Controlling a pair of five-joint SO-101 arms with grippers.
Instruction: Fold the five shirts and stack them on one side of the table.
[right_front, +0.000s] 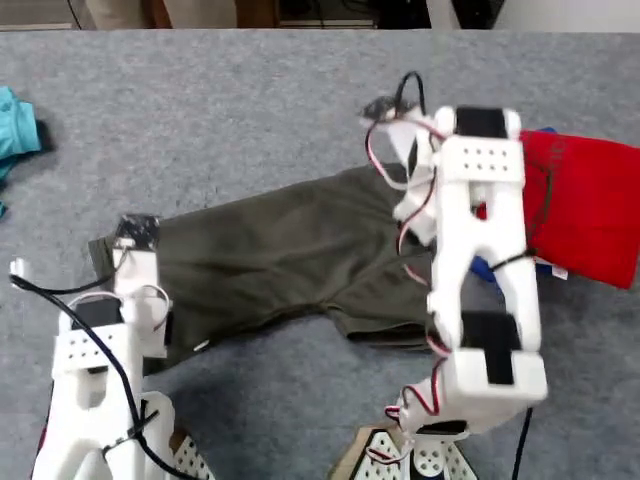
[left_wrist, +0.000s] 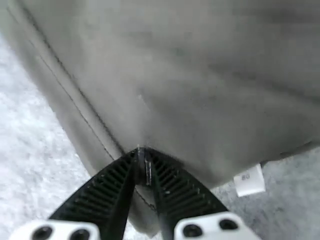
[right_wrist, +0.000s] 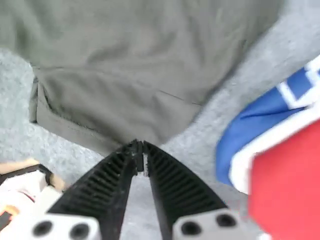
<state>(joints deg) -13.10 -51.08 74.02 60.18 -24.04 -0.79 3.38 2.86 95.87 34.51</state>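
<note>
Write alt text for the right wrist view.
Black jaws pinch shut on the hem of an olive shirt lying on a grey table. Beside it lie a blue-and-white shirt and a red shirt.

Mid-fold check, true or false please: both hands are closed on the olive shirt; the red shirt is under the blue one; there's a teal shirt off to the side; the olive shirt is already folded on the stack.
1. The left hand and the right hand are each shut on an edge of the olive shirt. True.
2. The red shirt lies under the blue shirt. False: the red one lies on top of the blue.
3. A teal shirt sits at the table edge on the left arm's side, apart from the olive shirt. True.
4. The olive shirt is folded on the stack. False: it lies spread out beside the stack.
</note>
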